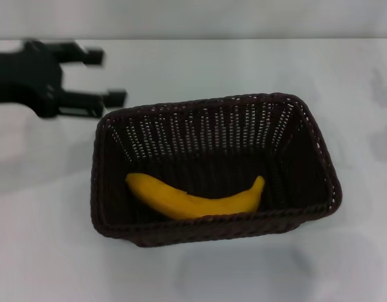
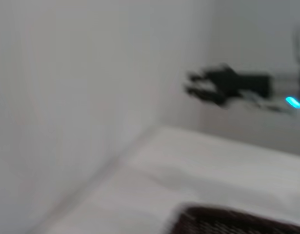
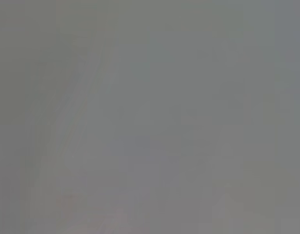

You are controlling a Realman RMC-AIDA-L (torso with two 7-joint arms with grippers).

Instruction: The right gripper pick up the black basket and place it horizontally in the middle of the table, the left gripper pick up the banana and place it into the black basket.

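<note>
White and smooth, the bench (image 1: 48, 251) fills nearly all of the head view, with a pale plain wall as a band along its far edge. The left wrist view shows the same pale wall meeting the bench at a corner line, and the right wrist view shows only flat grey.

Near the middle of the bench sits the basket (image 1: 319, 157), its long axis running left to right, slightly skewed so the right end lies a little farther back. It is rectangular, of very dark woven wicker with open-weave sides that let light through in small dots, and a thick braided rim. A strip of that rim (image 2: 237, 219) shows low in the left wrist view.

Inside it, on the floor against the near wall, lies the banana (image 1: 193, 200), lengthwise along the basket's long axis. It is smooth, yellow-orange and curved, both ends turned up, the right tip resting higher.

Left end effector (image 1: 108, 77) hangs over the bench at far left, beyond the basket's left corner and apart from it, its two black fingers spread and holding nothing.

Right end effector (image 2: 198, 85) appears only in the left wrist view, raised against the wall with a blue light on its silver wrist; I cannot tell how its fingers stand.
</note>
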